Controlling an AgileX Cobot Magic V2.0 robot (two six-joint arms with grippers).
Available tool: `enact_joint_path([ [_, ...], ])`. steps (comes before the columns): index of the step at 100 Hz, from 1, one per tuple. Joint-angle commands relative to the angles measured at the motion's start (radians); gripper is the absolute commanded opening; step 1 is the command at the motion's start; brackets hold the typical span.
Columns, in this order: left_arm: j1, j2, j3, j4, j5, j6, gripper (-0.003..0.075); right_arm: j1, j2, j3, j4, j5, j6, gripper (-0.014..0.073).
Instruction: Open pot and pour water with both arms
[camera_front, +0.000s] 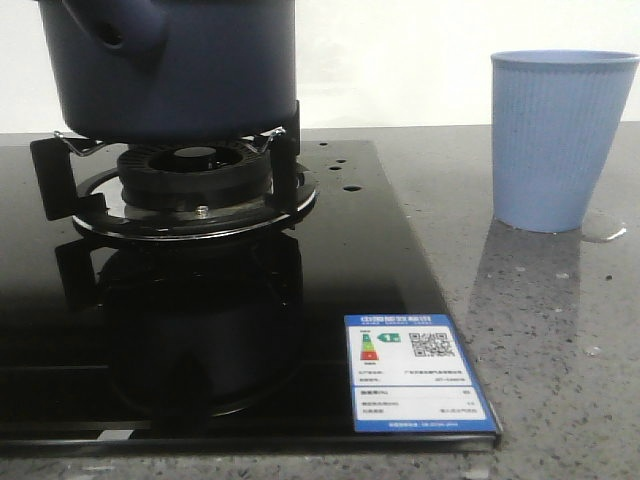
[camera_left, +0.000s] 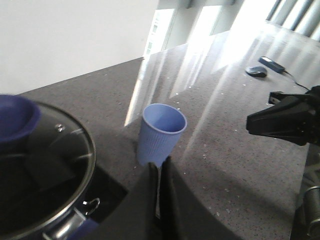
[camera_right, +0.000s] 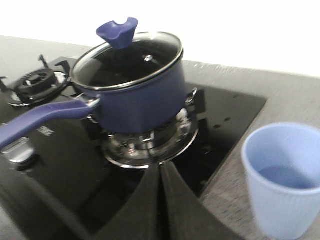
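The dark navy pot (camera_front: 190, 80) stands on the gas burner (camera_front: 195, 185) at the back left, its side stub facing me. A glass lid (camera_right: 127, 57) with a blue knob (camera_right: 117, 31) covers the pot (camera_right: 140, 102), and a long blue handle (camera_right: 40, 117) sticks out sideways. Water shows as a small puddle (camera_front: 605, 232) by the light blue cup (camera_front: 560, 140) and as droplets (camera_front: 350, 187) on the hob glass. My left gripper (camera_left: 160, 164) is shut and empty, above the counter between the pot (camera_left: 82, 150) and the cup (camera_left: 161, 132). My right gripper (camera_right: 161, 169) is shut and empty, hovering in front of the burner.
The black glass hob (camera_front: 330, 300) carries a blue and white label (camera_front: 415, 375) at its front right corner. A second burner (camera_right: 37, 80) lies beyond the pot handle. Grey speckled counter (camera_front: 560, 330) surrounds the cup. My right arm (camera_left: 285, 122) hangs over the counter beyond the cup.
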Motion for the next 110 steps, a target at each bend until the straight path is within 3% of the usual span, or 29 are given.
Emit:
enact_joint_path([
  [1,0.002,0.076,-0.093,-0.098,0.013,0.094,-0.0016,-0.004,0.008,-0.043,0.043,-0.062,-0.099,-0.0066],
  [11,0.002,0.146,-0.155,-0.081,0.003,0.132,0.0000,-0.004,0.008,-0.057,0.043,-0.084,-0.164,0.0020],
  [19,0.002,0.188,-0.198,-0.079,0.004,0.163,0.0086,-0.004,0.008,-0.067,0.043,-0.123,-0.180,0.0180],
  [24,0.002,0.207,-0.215,-0.079,0.004,0.210,0.0192,-0.004,0.008,-0.069,0.043,-0.163,-0.180,0.0311],
  [35,0.002,0.231,-0.227,-0.079,-0.032,0.329,0.0522,-0.004,0.008,-0.069,0.043,-0.232,-0.180,0.0601],
  [40,0.002,0.238,-0.227,-0.074,-0.069,0.381,0.0635,-0.004,0.008,-0.069,0.043,-0.252,-0.180,0.0671],
  [44,0.002,0.244,-0.227,-0.072,-0.101,0.414,0.0691,-0.004,0.008,-0.069,0.043,-0.265,-0.180,0.0658],
  [56,0.002,0.282,-0.227,-0.082,-0.169,0.464,0.0671,-0.004,0.008,-0.069,0.043,-0.286,-0.180,0.0654],
  [75,0.002,0.383,-0.227,-0.216,-0.120,0.596,0.0637,-0.004,0.008,-0.069,0.043,-0.290,-0.180,0.0654],
  [110,0.002,0.518,-0.227,-0.214,-0.098,0.625,0.0637,-0.004,0.008,-0.069,0.043,-0.296,-0.180,0.0654],
])
